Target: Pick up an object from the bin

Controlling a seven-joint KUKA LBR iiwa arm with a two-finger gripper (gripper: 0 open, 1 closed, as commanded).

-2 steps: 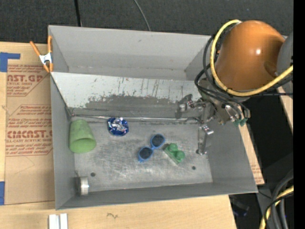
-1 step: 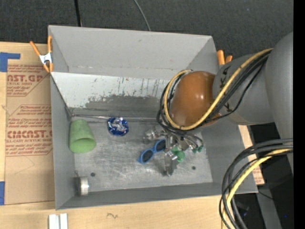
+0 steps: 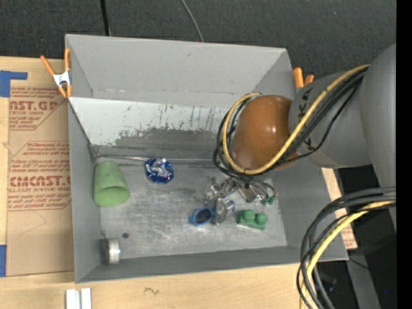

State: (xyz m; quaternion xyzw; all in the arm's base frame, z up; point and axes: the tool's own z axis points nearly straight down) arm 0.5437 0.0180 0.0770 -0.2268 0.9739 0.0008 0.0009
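Camera view, front to back: one silver cylinder (image 3: 112, 251), front-left corner; one small blue piece (image 3: 202, 216), long axis left-right, just beside gripper (image 3: 221, 206), open or closed cannot be told; one green block (image 3: 252, 219); one green cup (image 3: 109, 184); one blue-white wad (image 3: 159, 170).

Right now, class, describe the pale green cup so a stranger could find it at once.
Start at the grey metal bin and go to its left wall in the camera view. The pale green cup lies there. It is far bigger than the blue-and-white lump beside it and the small silver cylinder nearer the front.
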